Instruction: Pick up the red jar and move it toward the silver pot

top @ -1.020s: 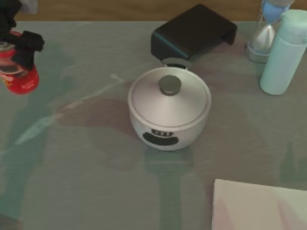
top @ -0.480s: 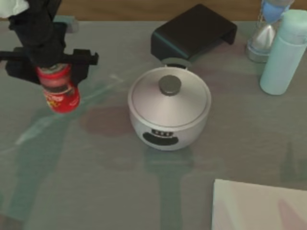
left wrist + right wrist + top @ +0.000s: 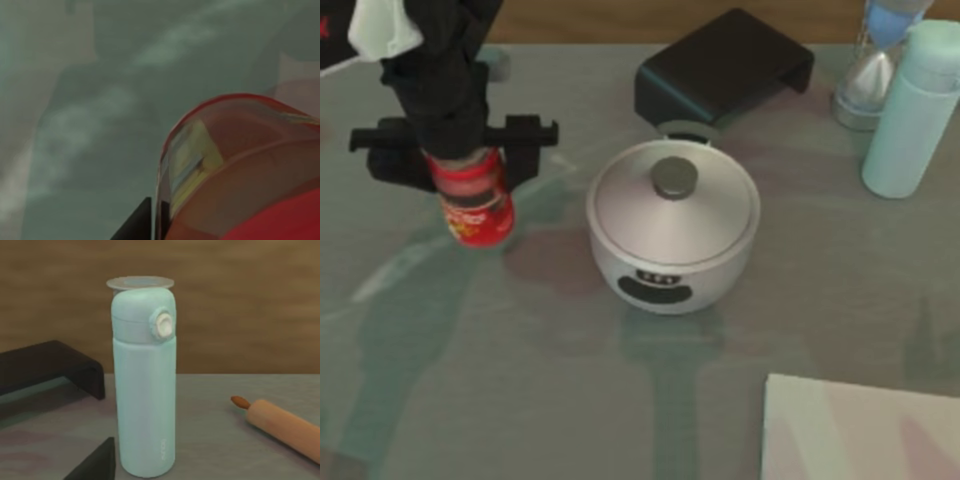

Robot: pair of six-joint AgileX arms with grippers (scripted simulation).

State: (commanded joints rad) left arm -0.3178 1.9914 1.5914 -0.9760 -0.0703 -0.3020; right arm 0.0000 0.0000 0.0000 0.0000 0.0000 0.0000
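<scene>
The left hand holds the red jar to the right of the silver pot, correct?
Not quite. In the top view the left hand holds the red jar to the left of the silver pot, not its right.

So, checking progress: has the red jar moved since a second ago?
Yes. The red jar, held by the left gripper, has shifted rightward, closer to the silver pot.

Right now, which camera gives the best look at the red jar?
The top view: it shows the whole jar held in the left pincer, left of the pot. The left wrist view shows only a close-up of its side and label. The right wrist view does not show it.
</scene>
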